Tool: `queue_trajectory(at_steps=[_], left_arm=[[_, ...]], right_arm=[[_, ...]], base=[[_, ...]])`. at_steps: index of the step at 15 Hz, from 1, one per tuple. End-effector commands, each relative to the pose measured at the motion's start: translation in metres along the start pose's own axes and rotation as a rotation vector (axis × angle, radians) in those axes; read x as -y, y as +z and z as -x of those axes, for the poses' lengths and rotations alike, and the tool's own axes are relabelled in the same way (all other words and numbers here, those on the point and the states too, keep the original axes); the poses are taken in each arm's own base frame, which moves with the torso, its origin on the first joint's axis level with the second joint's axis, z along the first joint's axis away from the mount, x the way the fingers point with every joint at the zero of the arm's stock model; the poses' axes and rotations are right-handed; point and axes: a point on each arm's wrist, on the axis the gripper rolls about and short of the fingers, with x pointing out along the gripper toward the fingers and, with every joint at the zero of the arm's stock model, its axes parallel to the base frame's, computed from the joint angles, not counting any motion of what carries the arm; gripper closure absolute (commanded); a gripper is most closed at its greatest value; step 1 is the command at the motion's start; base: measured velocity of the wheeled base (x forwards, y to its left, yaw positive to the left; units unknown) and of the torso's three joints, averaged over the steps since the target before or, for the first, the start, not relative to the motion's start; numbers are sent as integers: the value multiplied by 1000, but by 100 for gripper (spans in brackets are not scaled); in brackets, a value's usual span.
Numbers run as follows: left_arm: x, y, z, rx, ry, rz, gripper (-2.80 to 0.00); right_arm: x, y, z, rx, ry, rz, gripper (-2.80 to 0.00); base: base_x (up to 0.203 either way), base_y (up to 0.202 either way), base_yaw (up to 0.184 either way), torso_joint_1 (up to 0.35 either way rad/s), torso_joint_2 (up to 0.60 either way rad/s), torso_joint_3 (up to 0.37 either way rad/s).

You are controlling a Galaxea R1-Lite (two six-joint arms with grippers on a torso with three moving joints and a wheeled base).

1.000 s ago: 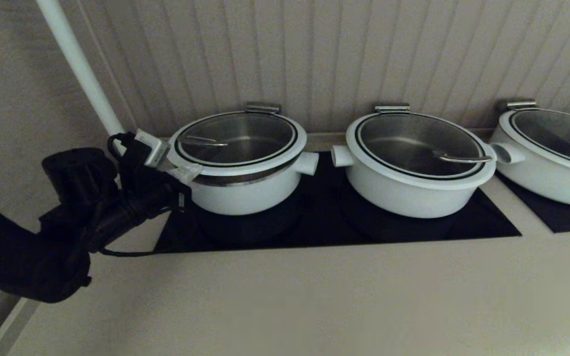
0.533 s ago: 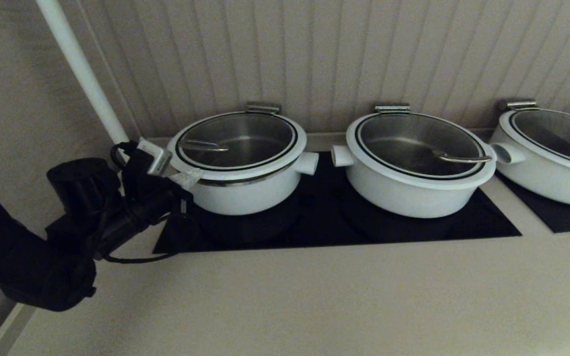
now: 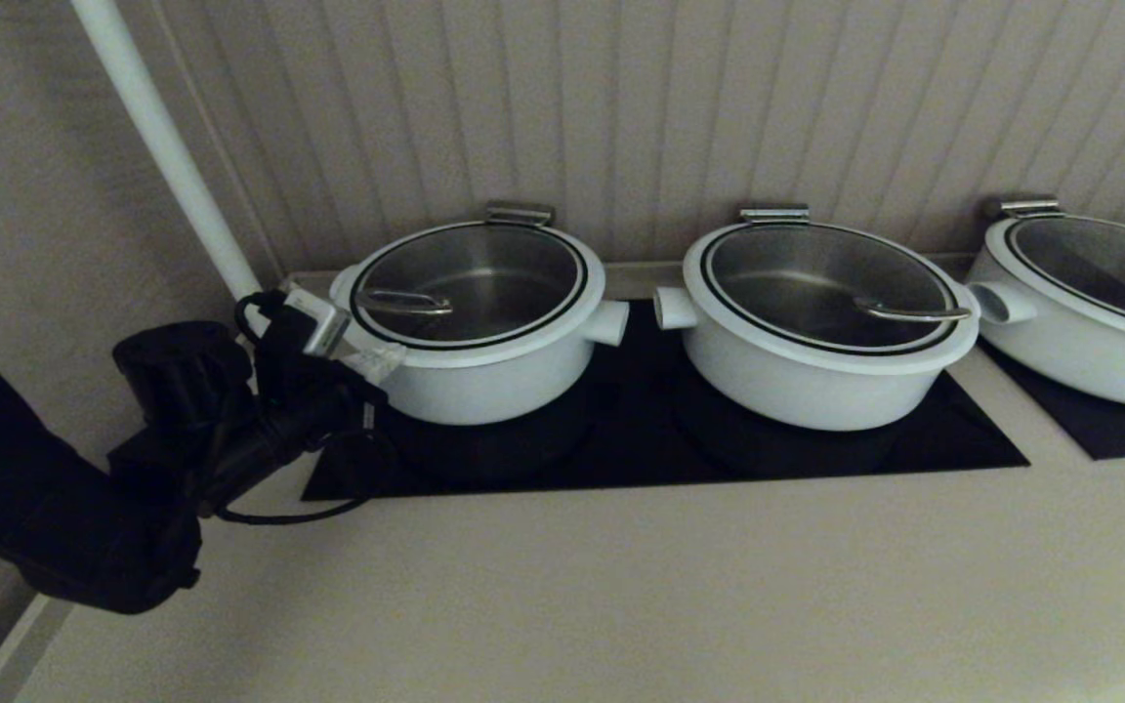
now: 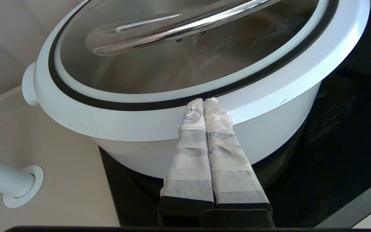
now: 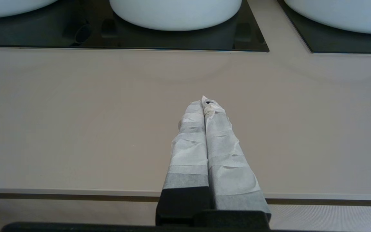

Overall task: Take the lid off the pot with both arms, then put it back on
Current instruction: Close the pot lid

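The lid (image 3: 470, 293), glass with a broad white rim and a steel wire handle (image 3: 404, 303) near its left edge, lies flat on the pot (image 3: 484, 386), the leftmost white one. My left gripper (image 3: 379, 363) is shut and empty. Its fingertips rest against the front-left of the lid's rim. The left wrist view shows this gripper (image 4: 204, 100) up against the white lid rim (image 4: 269, 87), above the pot wall (image 4: 279, 129). My right gripper (image 5: 204, 100) is shut and empty over the bare counter near its front edge. It is out of the head view.
Two like white pots (image 3: 821, 332) (image 3: 1090, 303) stand to the right on black cooktop panels (image 3: 660, 449). A white pipe (image 3: 162, 146) rises at the back left beside my left arm. The beige counter (image 3: 621, 586) stretches across the front.
The lid's front-left edge was raised, with a gap showing above the pot. It has come down and now sits shut on the pot. My left gripper dropped with it.
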Motion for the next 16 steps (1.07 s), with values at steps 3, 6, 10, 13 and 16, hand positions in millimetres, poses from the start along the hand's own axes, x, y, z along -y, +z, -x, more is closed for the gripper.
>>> queue_trajectory(at_steps=[3,6,10,13,16], left_arm=[[1,-6,-4,-12,-4,1,0],[1,-7,-4,-16,-7,-1,0],[1,-4,-2,-8,-5,-1,0],[1,0,2,3,-2,-4,0],[3,0,13,-11,-5,1,0]], right_arm=[[0,0,0,-2,1,0,0],[0,0,0,-2,1,0,0],[0,0,0,-1,1,0,0],[0,0,0,-2,1,0,0],[0,0,0,0,1,0,0]], base=[[0,0,0,0,0,0],[0,0,0,0,0,0],[0,0,0,0,0,0],[0,0,0,0,0,0],[0,0,0,0,0,0]])
